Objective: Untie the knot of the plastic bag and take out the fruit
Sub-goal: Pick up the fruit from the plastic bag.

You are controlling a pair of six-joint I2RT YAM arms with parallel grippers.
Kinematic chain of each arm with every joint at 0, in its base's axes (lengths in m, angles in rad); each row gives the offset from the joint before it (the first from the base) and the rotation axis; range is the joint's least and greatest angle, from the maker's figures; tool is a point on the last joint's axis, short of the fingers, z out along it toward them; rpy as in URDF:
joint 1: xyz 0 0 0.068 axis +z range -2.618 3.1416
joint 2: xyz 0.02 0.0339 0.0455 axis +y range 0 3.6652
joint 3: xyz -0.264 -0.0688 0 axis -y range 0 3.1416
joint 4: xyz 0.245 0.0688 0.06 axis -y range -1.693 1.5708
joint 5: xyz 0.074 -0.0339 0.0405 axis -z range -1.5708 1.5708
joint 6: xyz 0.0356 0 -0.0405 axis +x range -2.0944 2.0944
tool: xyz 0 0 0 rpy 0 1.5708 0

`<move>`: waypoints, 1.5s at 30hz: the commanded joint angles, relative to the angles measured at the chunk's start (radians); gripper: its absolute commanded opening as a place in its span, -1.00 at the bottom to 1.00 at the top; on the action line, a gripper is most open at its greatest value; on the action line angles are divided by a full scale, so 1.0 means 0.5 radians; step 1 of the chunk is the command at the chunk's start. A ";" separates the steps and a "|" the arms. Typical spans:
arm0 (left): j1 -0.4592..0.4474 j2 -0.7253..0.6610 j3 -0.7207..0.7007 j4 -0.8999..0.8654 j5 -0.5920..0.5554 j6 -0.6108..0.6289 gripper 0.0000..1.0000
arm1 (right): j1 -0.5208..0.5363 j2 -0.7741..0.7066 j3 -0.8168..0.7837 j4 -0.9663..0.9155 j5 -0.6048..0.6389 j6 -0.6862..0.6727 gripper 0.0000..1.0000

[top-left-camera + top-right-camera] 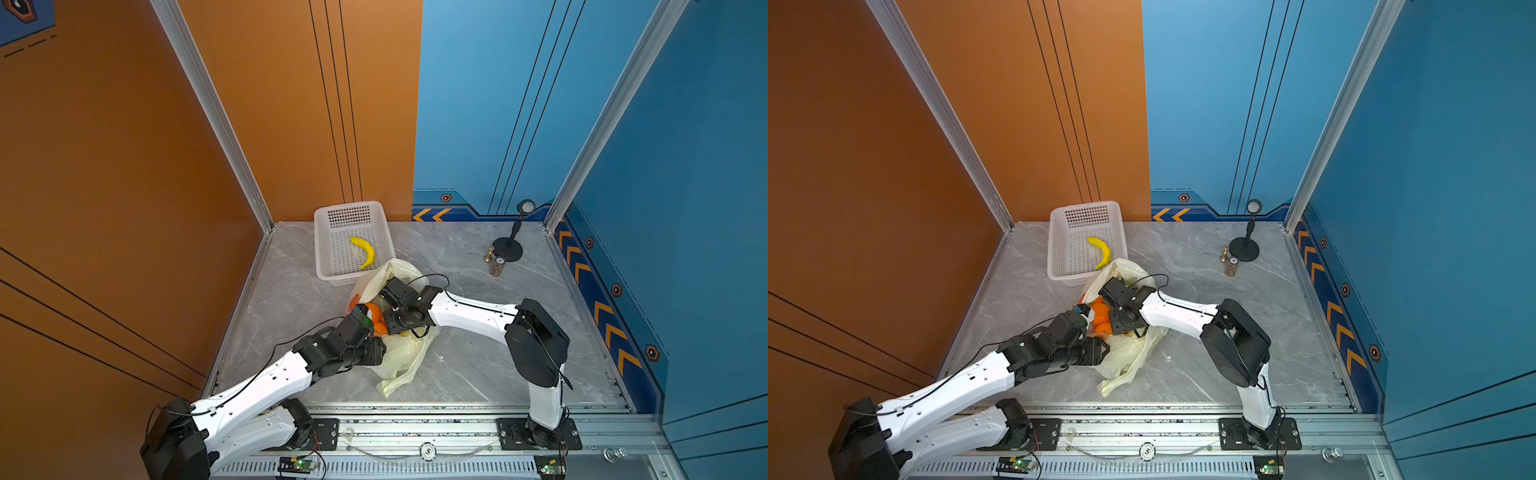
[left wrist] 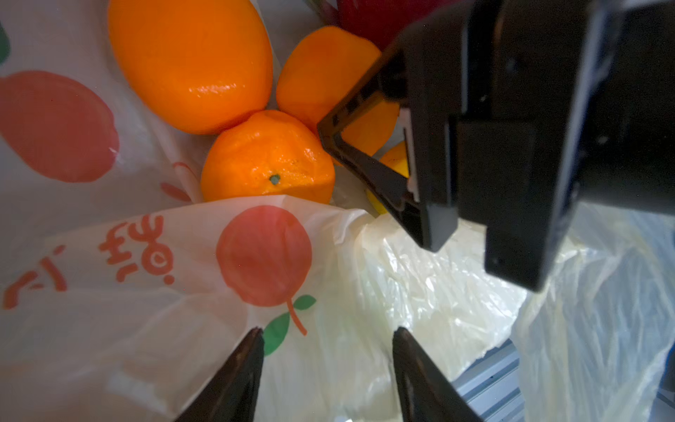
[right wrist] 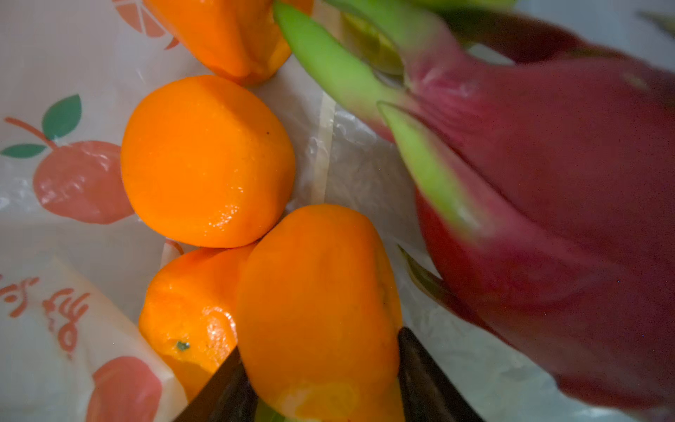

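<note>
A grey marble-patterned tabletop is carrying everything. A white perforated plastic basket is sitting by the back wall, with a crinkly pale-yellow plastic bag lying just beside its near corner. Well apart, towards the right, a black round-based stand, a small brass piece and a small round jar are standing close together.

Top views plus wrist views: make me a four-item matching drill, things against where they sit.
1 banana
2 dragon fruit
3 oranges
4 small cylinder

A in the plastic bag, touching each other
B in the white basket
C on the table, by the black stand
D in the plastic bag, beside the oranges

Pairs: 1-B, 2-D, 3-A, 4-C
</note>
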 commanded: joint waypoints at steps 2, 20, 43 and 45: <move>0.058 -0.108 0.007 -0.016 0.014 0.063 0.30 | -0.010 -0.077 -0.009 0.017 0.004 -0.006 -0.26; 0.400 -0.174 0.411 0.010 0.177 -0.325 0.85 | -0.098 -0.802 -0.452 0.434 -0.363 0.011 -0.39; 0.442 0.201 0.558 0.653 0.693 -0.916 0.33 | -0.144 -1.146 -0.764 1.196 -0.768 0.369 -0.29; 0.440 0.194 0.563 0.646 0.679 -0.907 0.25 | -0.145 -1.147 -0.763 1.177 -0.755 0.368 -0.20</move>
